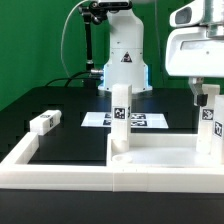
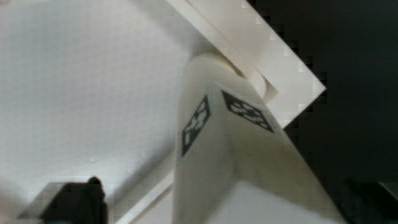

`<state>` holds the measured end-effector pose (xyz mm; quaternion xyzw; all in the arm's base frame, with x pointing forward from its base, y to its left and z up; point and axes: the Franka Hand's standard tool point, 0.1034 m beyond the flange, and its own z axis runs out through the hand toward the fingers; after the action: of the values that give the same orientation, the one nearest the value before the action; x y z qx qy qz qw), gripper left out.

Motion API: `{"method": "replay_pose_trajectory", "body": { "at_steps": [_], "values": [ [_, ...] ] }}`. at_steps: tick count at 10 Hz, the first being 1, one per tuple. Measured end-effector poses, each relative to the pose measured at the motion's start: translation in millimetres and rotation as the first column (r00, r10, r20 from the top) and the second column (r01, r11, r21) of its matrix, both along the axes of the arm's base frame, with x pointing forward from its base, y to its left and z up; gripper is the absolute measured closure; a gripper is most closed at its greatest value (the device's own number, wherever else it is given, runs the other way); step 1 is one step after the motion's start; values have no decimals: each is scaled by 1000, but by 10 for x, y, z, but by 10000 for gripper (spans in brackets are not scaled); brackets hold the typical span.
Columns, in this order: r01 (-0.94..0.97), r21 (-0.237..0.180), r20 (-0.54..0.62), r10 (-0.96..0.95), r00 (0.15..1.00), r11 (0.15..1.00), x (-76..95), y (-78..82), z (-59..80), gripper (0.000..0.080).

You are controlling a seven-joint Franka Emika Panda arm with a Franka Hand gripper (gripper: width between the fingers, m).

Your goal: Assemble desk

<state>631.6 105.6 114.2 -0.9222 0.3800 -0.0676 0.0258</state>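
Note:
The white tabletop panel [image 1: 160, 153] lies flat at the front, in the exterior view's right half. One tagged white leg [image 1: 121, 108] stands upright at its left corner. A second leg [image 1: 207, 126] stands upright near the panel's right end, directly under my gripper [image 1: 206, 100]. In the wrist view this leg [image 2: 240, 140] rises between the fingers over the panel [image 2: 89, 90]. A dark fingertip [image 2: 71, 203] stands clear of the leg's side, so the gripper [image 2: 222, 215] is open around the leg. A third leg [image 1: 45, 122] lies loose on the black table at the left.
The marker board [image 1: 140, 121] lies flat behind the panel, in front of the robot base [image 1: 122, 60]. A long white rim [image 1: 55, 168] frames the black surface along the front and left, and the panel sits against it.

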Motion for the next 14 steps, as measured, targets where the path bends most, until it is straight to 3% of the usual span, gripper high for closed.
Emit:
{"method": "replay_pose_trajectory", "body": {
  "at_steps": [1,4,8,9,12,14],
  "values": [
    [-33,-5,0,33,999,999,0,1,0,151],
    [-381,-79,-18,381,925,921,1,87,7,151],
    [-546,-99,-32,546,837,832,6,156,12,151],
    [-627,-115,-47,626,778,771,11,128,13,151],
    [-633,-116,-48,632,774,766,14,120,15,176],
    [-621,-114,-46,620,783,776,14,115,14,517]
  ]
}}
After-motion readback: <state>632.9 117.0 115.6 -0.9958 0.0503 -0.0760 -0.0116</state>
